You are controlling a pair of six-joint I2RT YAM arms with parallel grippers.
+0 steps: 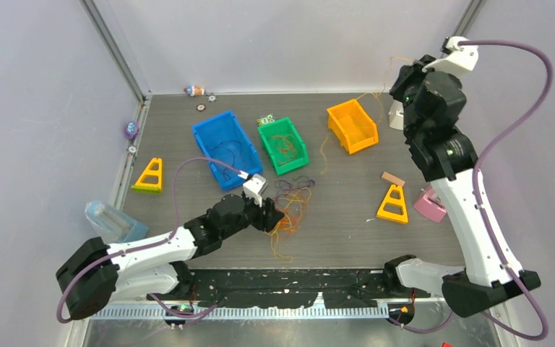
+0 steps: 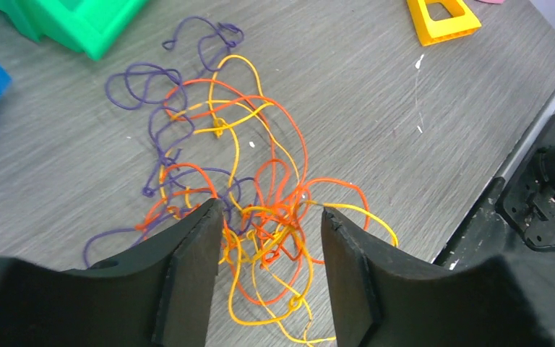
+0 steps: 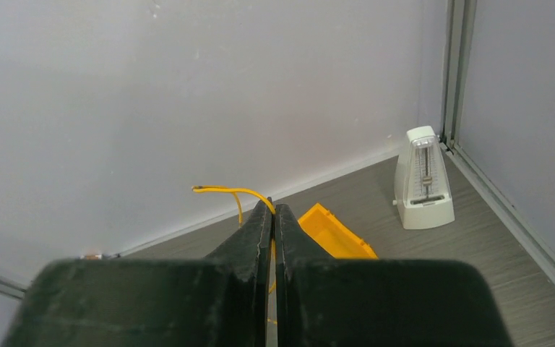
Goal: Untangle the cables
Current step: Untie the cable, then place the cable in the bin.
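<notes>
Bare table point(image 1: 347, 217) right of cables point(image 1: 293, 208); blue bin point(image 1: 224, 148), green bin point(image 1: 283, 144) close behind

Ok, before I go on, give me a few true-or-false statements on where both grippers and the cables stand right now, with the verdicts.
1. The left gripper stands open, its fingers either side of the dense part of the tangle. True.
2. The right gripper is open and empty. False: it is shut on a yellow cable and raised well above the table.
3. The green bin has cable strands in it. True.
4. The tangle lies inside the blue bin. False: it lies on the bare table, in front of the bins.
</notes>
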